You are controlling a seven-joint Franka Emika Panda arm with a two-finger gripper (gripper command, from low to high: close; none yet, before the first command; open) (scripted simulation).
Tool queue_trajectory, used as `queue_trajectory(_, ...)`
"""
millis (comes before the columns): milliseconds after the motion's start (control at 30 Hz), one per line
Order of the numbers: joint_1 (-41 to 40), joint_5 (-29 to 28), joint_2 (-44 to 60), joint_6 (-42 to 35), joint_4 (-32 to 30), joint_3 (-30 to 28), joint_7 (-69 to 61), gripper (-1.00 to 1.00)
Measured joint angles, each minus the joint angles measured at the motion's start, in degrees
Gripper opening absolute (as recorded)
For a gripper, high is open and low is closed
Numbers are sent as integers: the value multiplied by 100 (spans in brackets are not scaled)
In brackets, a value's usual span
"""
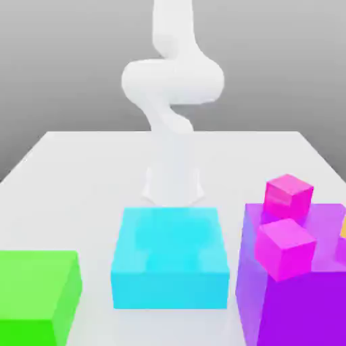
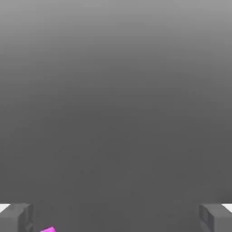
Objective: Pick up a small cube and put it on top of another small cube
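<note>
Two small magenta cubes sit atop the big purple block, beside the large cyan block. The gripper is spread wide, holding nothing.

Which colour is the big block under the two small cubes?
Purple, clearest in the exterior view.

On the bench, three big blocks stand in a row near the front edge. The left block is at the exterior view's left, the middle block is directly before my arm, and the right block carries two small cubes: the rear cube behind, the front cube before it.
</note>
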Motion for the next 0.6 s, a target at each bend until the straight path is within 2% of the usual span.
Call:
queue_trajectory(300,1320,486,1367,200,-232,-156,-1982,0)
queue_trajectory(600,2404,759,2625,538,-652,145,-3889,0)
